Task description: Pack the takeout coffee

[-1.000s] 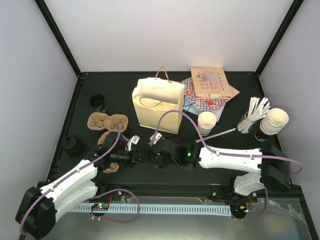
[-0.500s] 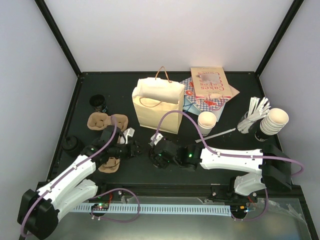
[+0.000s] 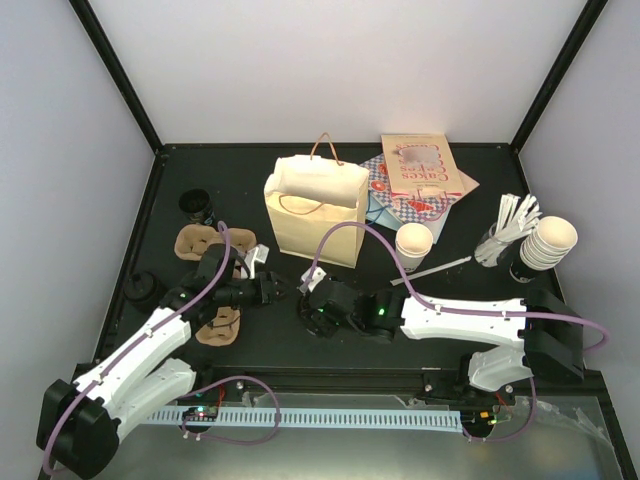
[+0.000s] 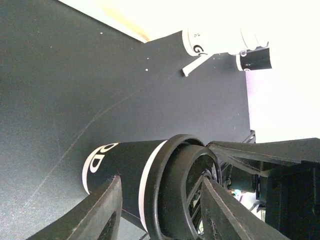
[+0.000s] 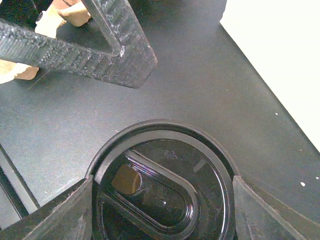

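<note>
My right pincer (image 5: 162, 212) grips the upright takeout coffee (image 5: 162, 185) by its lid; the bag (image 3: 315, 215) stands at twelve o'clock, left pincer (image 3: 280, 289) agape alongside.

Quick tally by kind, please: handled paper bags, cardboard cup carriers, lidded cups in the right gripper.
Paper bag: 1
Cup carriers: 2
Lidded cup in the right gripper: 1
Total: 4
</note>
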### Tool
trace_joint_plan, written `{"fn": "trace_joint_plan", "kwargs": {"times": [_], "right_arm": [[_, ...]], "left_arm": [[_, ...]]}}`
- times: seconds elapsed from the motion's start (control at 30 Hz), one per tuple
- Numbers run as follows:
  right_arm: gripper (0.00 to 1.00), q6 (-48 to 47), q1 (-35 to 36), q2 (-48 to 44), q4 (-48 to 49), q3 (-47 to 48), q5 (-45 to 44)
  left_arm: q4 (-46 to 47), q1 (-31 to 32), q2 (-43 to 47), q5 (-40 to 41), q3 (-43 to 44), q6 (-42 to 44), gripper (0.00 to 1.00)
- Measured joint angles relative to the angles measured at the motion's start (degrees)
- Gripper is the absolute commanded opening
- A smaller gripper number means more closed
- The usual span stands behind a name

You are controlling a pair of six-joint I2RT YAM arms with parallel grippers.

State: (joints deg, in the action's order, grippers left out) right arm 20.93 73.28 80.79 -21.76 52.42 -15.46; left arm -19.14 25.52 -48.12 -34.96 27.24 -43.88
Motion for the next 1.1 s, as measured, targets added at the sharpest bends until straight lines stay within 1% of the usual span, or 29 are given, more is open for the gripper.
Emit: {"fn": "trace_joint_plan", "kwargs": {"times": [0.23,0.43,0.77,1.1], "right_arm": [[0.63,-2.78,0.07,-1.05,1.4,-1.22,0.63],[0.63,-5.68,0.11,-1.36,1.55,-1.38,1.97],[0.63,-6.73,0.09,-0.81,1.88,-1.05,2.36],[0.63,-6.71,-0.28,-0.04,1.01,-0.11,2.82]], "left_arm": [[1.51,-0.09,-0.52,-1.51,-0.04,0.59,0.47],[4.0,-0.17,-4.2,-3.69,-0.31,0.87,0.46],[5.75,-0.24,-6.03,-4.28,-2.08,1.81,0.46],[10.29,-0.37,-11.93,-6.84,-3.15,2.69,0.46]]}}
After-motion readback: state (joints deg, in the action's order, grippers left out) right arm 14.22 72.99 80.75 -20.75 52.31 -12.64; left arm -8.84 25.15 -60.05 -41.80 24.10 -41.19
